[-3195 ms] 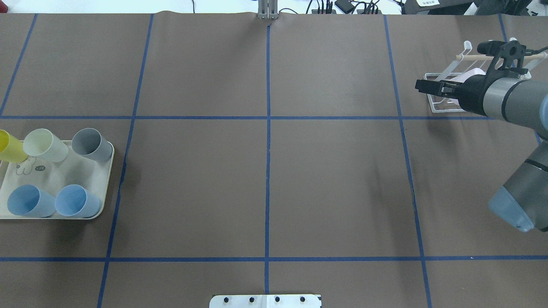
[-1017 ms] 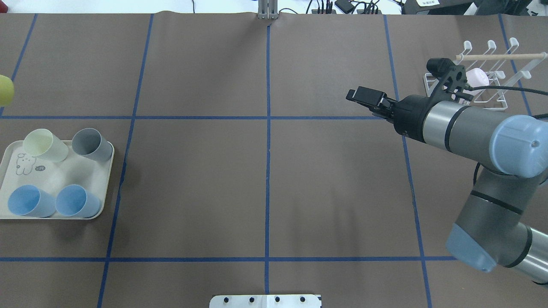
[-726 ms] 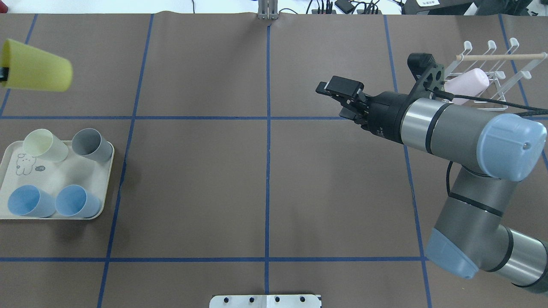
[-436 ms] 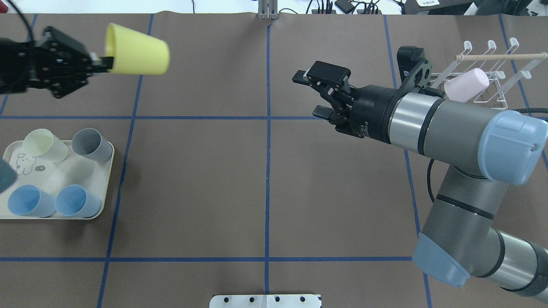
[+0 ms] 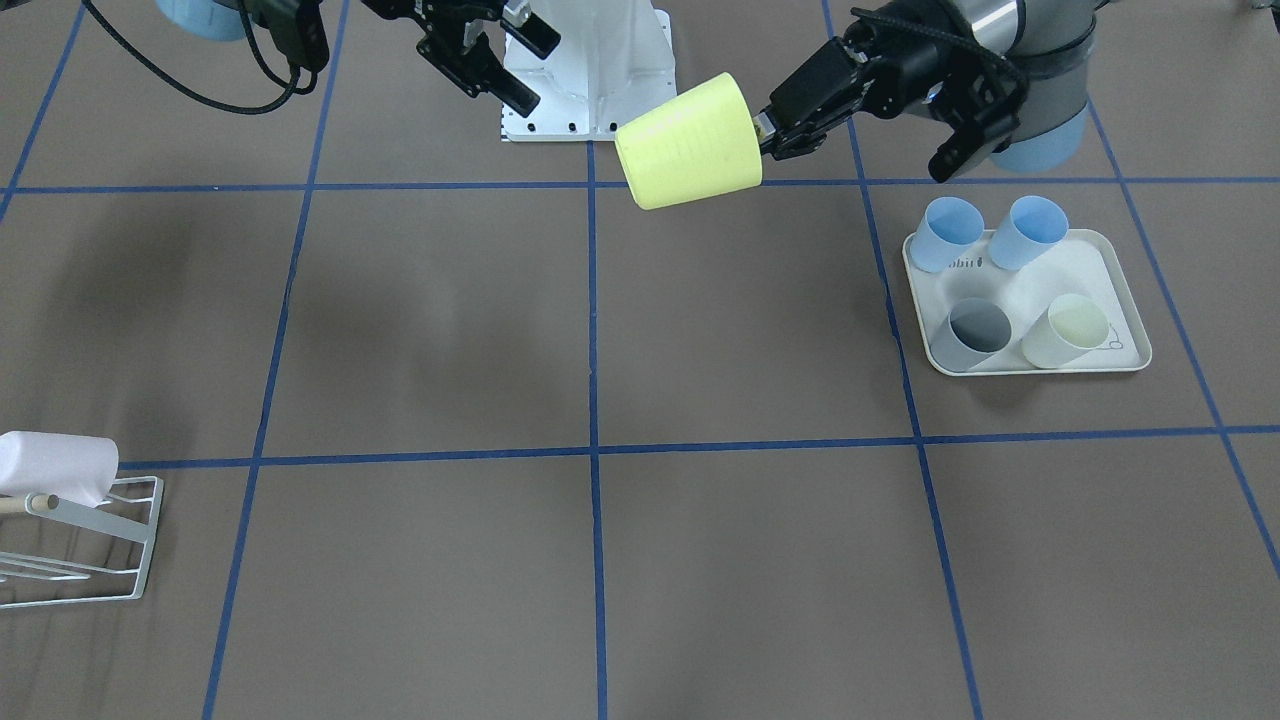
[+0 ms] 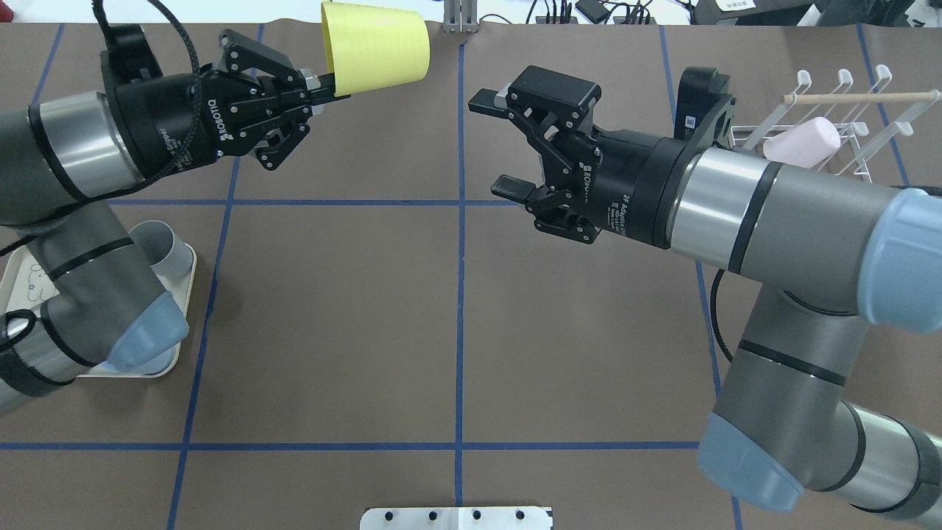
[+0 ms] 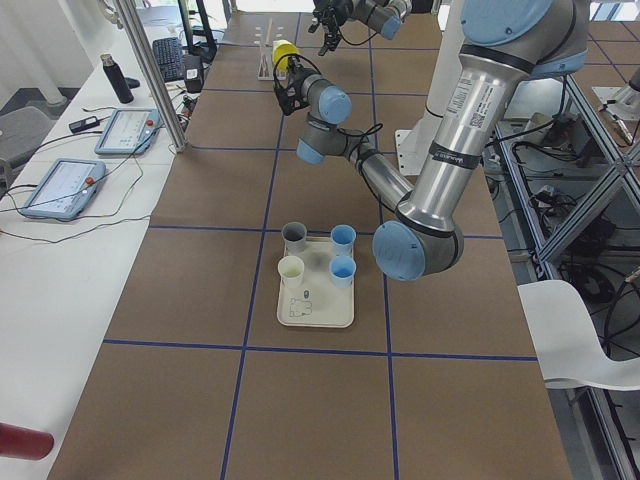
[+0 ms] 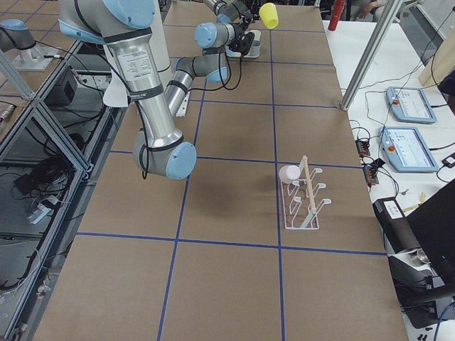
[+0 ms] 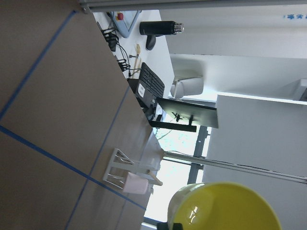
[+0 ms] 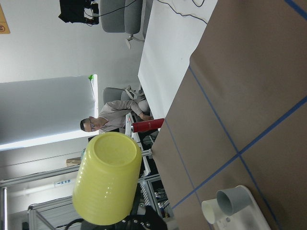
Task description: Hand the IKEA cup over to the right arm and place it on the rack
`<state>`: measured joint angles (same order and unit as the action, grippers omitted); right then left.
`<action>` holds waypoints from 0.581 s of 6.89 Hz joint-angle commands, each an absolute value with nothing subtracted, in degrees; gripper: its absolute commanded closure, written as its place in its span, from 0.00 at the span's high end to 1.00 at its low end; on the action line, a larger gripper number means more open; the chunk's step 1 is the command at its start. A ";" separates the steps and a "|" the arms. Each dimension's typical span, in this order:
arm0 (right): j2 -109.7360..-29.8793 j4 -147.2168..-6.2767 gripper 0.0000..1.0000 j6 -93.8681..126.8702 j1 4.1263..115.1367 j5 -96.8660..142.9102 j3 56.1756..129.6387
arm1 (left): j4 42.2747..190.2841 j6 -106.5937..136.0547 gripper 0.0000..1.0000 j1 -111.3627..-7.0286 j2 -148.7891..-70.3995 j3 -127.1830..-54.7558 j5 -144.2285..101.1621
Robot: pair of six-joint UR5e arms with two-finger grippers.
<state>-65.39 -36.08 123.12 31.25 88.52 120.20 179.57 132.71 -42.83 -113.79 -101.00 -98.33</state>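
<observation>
You see the left end effector point(image 6: 326, 79) pinched shut on the rim of the ribbed, tapered yellow cup point(image 6: 375, 48), held sideways in the air over the brown paper worktop point(image 6: 331, 309). The right end effector point(image 6: 497, 145) faces it, fingers wide apart and holding nothing, with a gap of free air between them. The white wire rack point(image 6: 854, 96) stands well apart, at the far right edge.

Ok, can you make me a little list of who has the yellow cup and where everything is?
yellow cup: in the air, on its side, held by its rim
left gripper: jaws shut on the yellow cup
right gripper: jaws open, empty, apart from the cup
rack: holds one pink cup
tray: two blue cups, a grey cup, a cream cup
</observation>
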 commanded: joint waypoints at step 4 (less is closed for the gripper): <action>-63.28 -32.34 1.00 131.84 34.25 86.22 117.27 | 188.44 137.99 0.00 -41.49 -118.81 -96.06 -96.14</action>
<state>-63.44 -32.33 132.05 32.34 86.35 118.93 188.80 137.87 -41.67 -117.46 -96.13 -95.48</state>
